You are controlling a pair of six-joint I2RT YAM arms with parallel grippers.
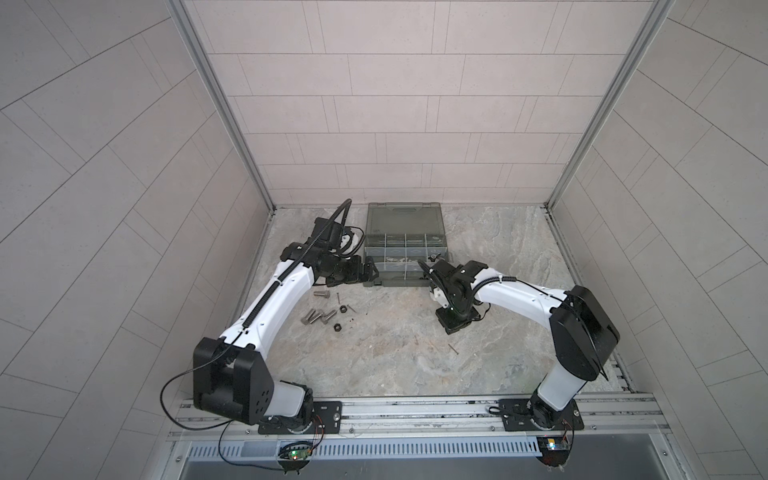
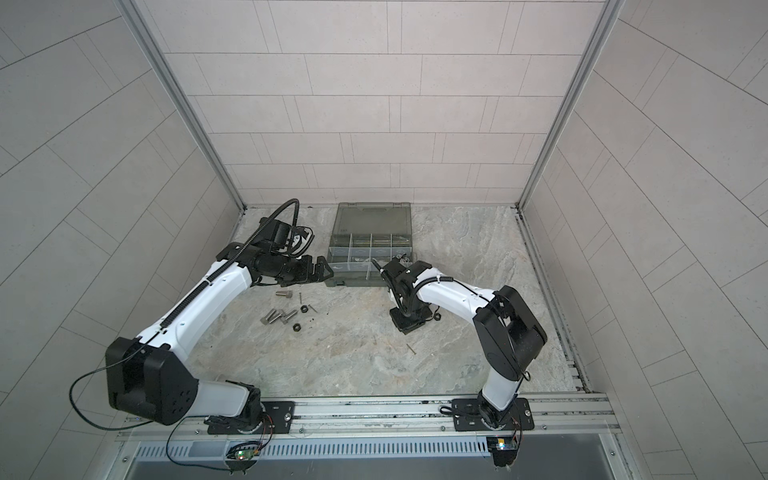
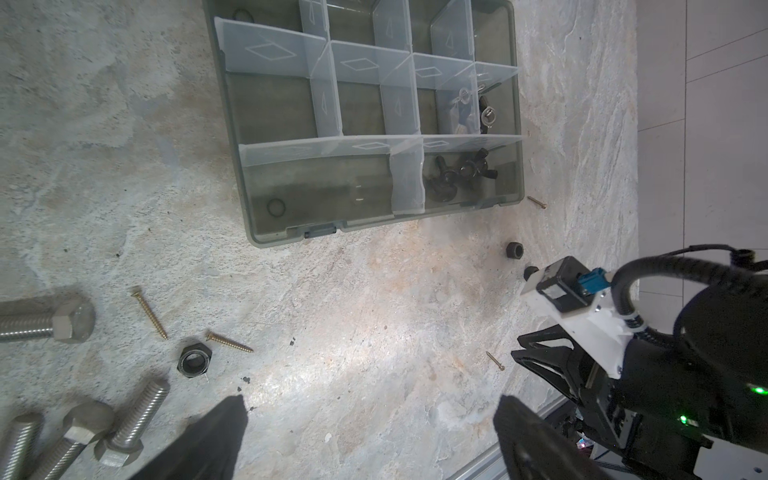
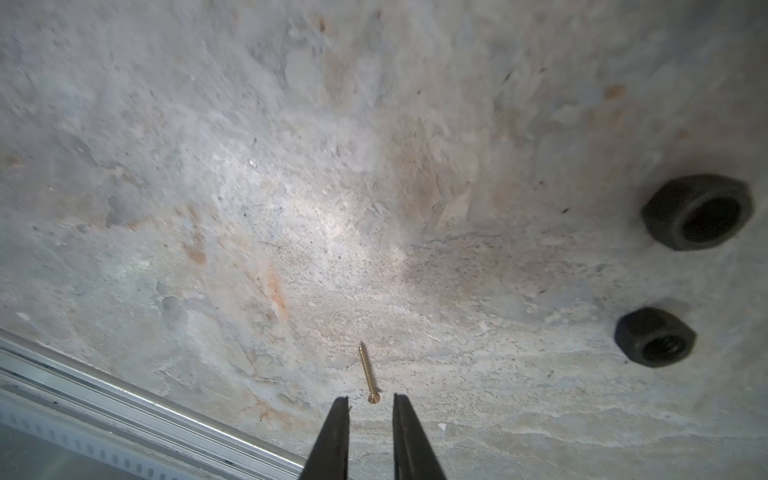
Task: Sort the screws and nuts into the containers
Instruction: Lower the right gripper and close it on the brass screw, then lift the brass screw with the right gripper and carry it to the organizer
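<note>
- Worktop: mottled stone, with loose hardware scattered left and right.
- Case sits at the back with its lid flat open. Black wing nuts are in the front right compartment, silver wing nuts in the one behind it.
- Left gripper: jaws spread wide, nothing between them, beside the case's front left corner.
- Right gripper: jaws a narrow slot apart and the slot is empty. A brass screw lies on the worktop with its head right at the mouth of the gap. I cannot tell whether the tips touch it.
- Four bolts lie loose near the left arm, outside the case.
- Two hex nuts sit off to one side of the right gripper, and two more nuts are by the bolts.
- Two more screws lie just beside one of those nuts.
</note>
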